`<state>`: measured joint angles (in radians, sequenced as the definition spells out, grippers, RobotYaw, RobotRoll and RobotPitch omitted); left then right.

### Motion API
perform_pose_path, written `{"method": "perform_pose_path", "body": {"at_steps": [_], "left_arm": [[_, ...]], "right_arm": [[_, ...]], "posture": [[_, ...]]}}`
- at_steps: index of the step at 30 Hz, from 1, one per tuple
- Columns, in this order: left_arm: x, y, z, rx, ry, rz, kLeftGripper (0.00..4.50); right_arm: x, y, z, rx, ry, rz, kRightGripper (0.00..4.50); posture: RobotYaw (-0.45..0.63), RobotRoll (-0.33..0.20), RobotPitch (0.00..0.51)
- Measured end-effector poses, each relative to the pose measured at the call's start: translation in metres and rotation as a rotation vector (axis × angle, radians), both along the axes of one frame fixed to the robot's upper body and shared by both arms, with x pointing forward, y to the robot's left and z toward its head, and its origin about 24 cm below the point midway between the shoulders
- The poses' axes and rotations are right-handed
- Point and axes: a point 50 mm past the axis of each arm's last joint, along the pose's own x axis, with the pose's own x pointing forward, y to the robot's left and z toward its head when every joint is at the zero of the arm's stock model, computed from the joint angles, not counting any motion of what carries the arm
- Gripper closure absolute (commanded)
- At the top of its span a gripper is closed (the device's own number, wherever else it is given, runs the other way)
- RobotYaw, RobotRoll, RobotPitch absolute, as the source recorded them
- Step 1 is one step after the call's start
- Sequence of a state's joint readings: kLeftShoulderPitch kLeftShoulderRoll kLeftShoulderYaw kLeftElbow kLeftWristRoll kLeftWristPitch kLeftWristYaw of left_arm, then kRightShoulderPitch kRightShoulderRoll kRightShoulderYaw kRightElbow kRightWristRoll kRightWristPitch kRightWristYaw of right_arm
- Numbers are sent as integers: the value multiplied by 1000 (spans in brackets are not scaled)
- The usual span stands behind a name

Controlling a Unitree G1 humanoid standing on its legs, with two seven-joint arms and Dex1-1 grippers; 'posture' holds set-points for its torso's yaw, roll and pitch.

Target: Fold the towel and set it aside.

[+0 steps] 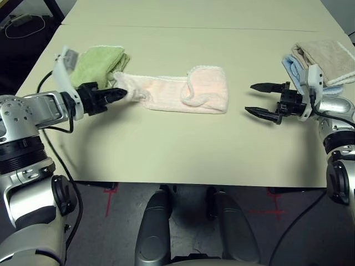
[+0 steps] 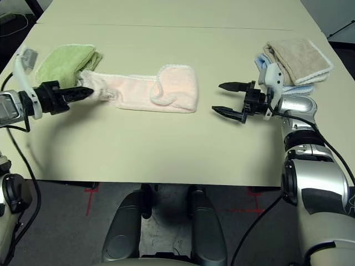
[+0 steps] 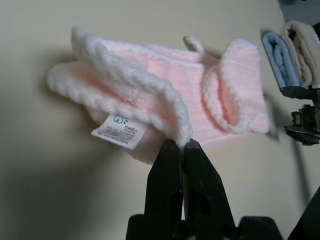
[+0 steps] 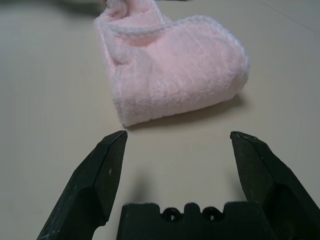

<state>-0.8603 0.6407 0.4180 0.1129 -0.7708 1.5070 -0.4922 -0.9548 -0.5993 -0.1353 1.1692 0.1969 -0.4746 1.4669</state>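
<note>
The pale pink towel lies in a long strip across the middle of the table, its right end folded back over itself. My left gripper is shut on the towel's left end, pinching the whitish edging just beside the white tag. That end is lifted slightly off the table. My right gripper hovers open a short way right of the towel's folded end, its fingers spread wide with nothing between them.
A green folded towel lies just behind my left gripper. Beige and light blue folded towels are stacked at the right edge, behind my right wrist. The table's front edge runs much nearer to me than both grippers.
</note>
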Motion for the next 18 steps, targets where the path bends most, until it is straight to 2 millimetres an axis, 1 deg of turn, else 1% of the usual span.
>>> {"method": "perform_pose_path", "body": {"at_steps": [6, 10, 12, 18], "left_arm": [[8, -29, 17, -10, -74, -90, 4454], [20, -42, 27, -6, -119, -105, 4454], [23, -50, 30, -8, -129, -125, 4454], [27, -87, 32, -3, -125, -269, 4454]], "right_arm": [[0, 0, 0, 0, 1, 1, 0], [0, 1, 0, 0, 1, 2, 0], [0, 1, -1, 0, 1, 3, 0], [1, 3, -1, 4, 2, 6, 0]], "posture": [[74, 0, 214], [73, 0, 213], [74, 0, 213], [71, 0, 214]]}}
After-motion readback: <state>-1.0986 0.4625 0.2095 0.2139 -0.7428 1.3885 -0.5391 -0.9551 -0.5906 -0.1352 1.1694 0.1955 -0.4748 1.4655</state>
